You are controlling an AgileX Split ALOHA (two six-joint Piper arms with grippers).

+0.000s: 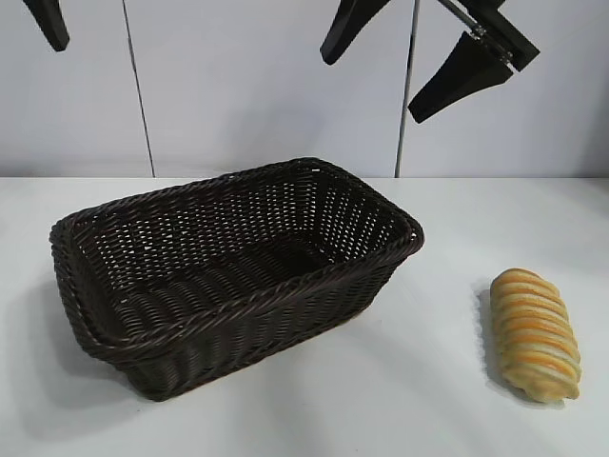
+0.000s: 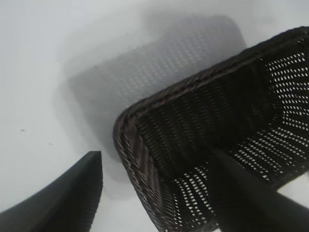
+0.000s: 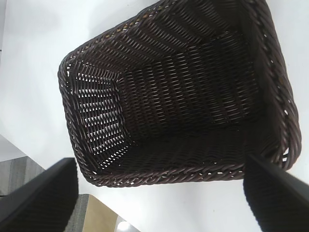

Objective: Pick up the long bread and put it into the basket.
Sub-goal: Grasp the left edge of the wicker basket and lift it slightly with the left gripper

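Pale grey wall panels, split by thin dark vertical seams, were seen behind a plain white matte tabletop [image 1: 400,400] that looked smooth and offered little friction.

At roughly ten o'clock in the exterior view only one black finger of the left gripper [image 2: 154,193] was seen, hanging high above the table; in its own wrist view the fingers were spread, with a corner of the basket below and nothing between them.

Left of centre, at about nine o'clock, the large rectangular dark brown woven wicker basket [image 1: 238,252] with flared sides and a braided rim was resting on the table, nothing lying in it.

At one o'clock the right gripper [image 1: 419,57] was hanging high over the basket's far right end, its black fingers spread wide and holding nothing.

At four o'clock the oblong golden-tan long bread [image 1: 535,333], ridged crosswise in orange and pale cream, was lying flat on the table, well apart from the basket. It was judged to be light, and whether soft or hard could not be told. A hold across the narrow middle, jaws on the two long flanks, was judged best; the rounded ends would likely slip.
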